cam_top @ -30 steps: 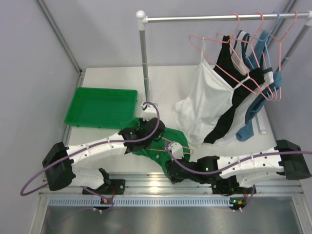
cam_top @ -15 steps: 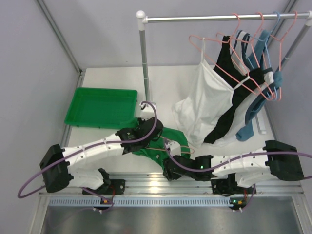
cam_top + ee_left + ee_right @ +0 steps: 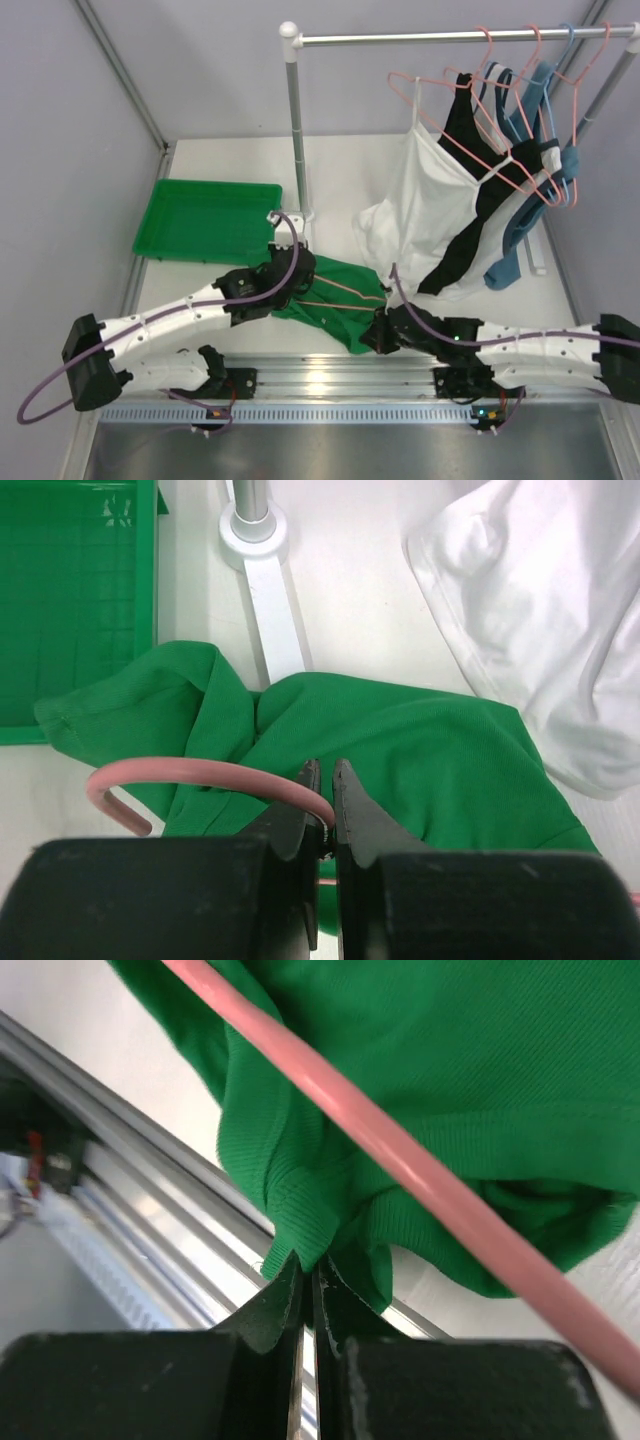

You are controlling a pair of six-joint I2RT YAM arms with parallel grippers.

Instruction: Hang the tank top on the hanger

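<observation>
The green tank top [image 3: 335, 300] lies crumpled at the table's near middle, between both arms. A salmon-pink hanger [image 3: 340, 288] lies across it, its wire running over the cloth. My left gripper [image 3: 292, 275] is shut on the hanger's neck, just below the curved hook [image 3: 200, 776], over the tank top [image 3: 400, 740]. My right gripper [image 3: 378, 335] is shut on a fold of the tank top's edge [image 3: 310, 1220] near the front rail. The hanger wire [image 3: 400, 1150] crosses diagonally above that pinch.
A green tray [image 3: 205, 220] sits at the back left. A garment rail post [image 3: 296, 130] stands behind the tank top, its base [image 3: 255, 528] close to the cloth. White [image 3: 420, 215], black and blue tops hang on hangers at the right.
The left arm has risen a little with the hanger. The right gripper has come down a little and shut on the tank top's edge.
</observation>
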